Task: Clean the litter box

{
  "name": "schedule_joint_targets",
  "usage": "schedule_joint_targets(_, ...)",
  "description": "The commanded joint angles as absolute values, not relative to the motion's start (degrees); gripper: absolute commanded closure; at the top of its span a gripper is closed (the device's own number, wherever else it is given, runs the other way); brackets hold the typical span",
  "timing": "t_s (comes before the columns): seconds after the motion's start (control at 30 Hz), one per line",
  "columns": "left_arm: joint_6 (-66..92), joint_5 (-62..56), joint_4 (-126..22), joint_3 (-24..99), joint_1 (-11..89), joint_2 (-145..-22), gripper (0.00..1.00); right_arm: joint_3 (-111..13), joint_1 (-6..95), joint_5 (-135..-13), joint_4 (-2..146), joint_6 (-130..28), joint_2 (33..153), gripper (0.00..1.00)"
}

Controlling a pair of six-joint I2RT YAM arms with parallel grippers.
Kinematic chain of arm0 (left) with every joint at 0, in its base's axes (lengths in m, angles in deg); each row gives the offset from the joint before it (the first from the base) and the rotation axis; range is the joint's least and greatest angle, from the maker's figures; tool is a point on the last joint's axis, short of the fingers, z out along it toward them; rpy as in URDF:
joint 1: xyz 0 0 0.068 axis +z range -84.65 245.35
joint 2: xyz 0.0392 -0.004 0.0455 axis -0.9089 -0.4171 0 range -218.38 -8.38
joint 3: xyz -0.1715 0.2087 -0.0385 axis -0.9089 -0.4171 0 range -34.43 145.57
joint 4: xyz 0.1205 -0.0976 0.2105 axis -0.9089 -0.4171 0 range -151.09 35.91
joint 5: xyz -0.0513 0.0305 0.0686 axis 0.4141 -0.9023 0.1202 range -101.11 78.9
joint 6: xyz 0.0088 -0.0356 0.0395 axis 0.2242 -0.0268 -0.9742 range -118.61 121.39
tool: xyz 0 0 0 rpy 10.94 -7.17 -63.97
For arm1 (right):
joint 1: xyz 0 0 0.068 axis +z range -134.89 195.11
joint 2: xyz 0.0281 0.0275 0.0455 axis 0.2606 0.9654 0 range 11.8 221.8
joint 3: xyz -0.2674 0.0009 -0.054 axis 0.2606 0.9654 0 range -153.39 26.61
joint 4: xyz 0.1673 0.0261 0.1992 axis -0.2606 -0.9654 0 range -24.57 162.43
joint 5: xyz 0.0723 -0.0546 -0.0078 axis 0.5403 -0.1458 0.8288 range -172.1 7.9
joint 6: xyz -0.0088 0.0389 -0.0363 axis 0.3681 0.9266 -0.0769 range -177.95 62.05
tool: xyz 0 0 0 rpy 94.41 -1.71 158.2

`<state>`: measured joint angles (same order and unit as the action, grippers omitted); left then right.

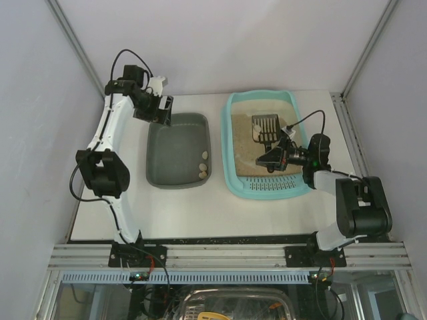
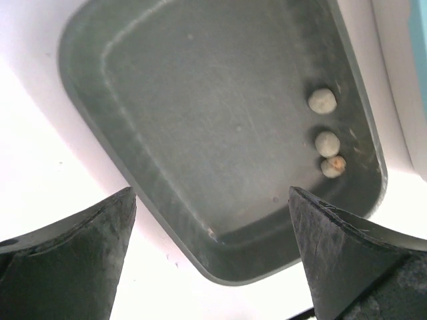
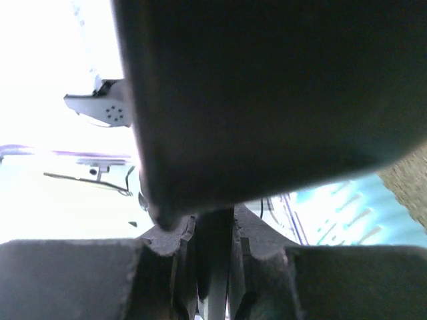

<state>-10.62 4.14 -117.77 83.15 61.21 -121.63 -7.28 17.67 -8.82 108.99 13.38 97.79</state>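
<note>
The light-turquoise litter box (image 1: 227,137) with beige litter sits right of centre, its slotted end nearest me. A black slotted scoop (image 1: 265,127) is over the litter at the far end. My right gripper (image 1: 275,155) is shut on the scoop's handle. In the right wrist view the scoop's dark underside (image 3: 267,87) fills the top, its handle is clamped in the gripper (image 3: 215,233), and the box's rim (image 3: 340,207) shows behind. My left gripper (image 1: 163,110) is open and empty above the far edge of the dark grey tray (image 1: 175,143).
The grey tray (image 2: 220,120) holds three small pale clumps (image 2: 327,143) along its right side; they also show in the top view (image 1: 203,165). My left gripper (image 2: 211,195) frames one tray corner. Frame posts and walls enclose the table.
</note>
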Motion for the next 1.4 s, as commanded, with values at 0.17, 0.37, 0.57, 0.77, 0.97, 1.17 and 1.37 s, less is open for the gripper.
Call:
schedule_joint_targets(0.17,-16.3,11.1,-128.1,90.7,60.7,-121.8,0.0,-3.1,14.5,-9.7,158.1,47.8,96.7,1.0)
schedule_joint_targets(0.37,-14.8,13.2,-128.3,90.5,60.5,-122.2,0.0,-0.5,14.2,-11.9,158.3,48.1,95.6,1.0)
schedule_joint_targets(0.57,-15.2,11.0,-127.1,81.4,59.0,-117.6,0.0,-0.4,19.0,-9.5,155.6,48.0,98.9,1.0)
schedule_joint_targets(0.77,-16.7,8.2,-121.6,64.0,57.4,-107.5,0.0,2.5,15.6,-10.4,153.0,46.3,98.5,1.0)
schedule_joint_targets(0.97,-15.0,7.5,-120.0,51.7,56.7,-98.6,0.0,3.8,21.5,-11.4,127.6,29.8,87.8,1.0)
schedule_joint_targets(1.17,-15.3,6.0,-120.4,46.9,56.5,-92.6,0.0,5.1,19.3,-15.0,102.2,17.2,76.3,1.0)
schedule_joint_targets(1.37,-16.2,8.4,-121.1,42.2,56.1,-87.4,0.0,3.9,19.6,-13.5,85.3,6.0,69.5,1.0)
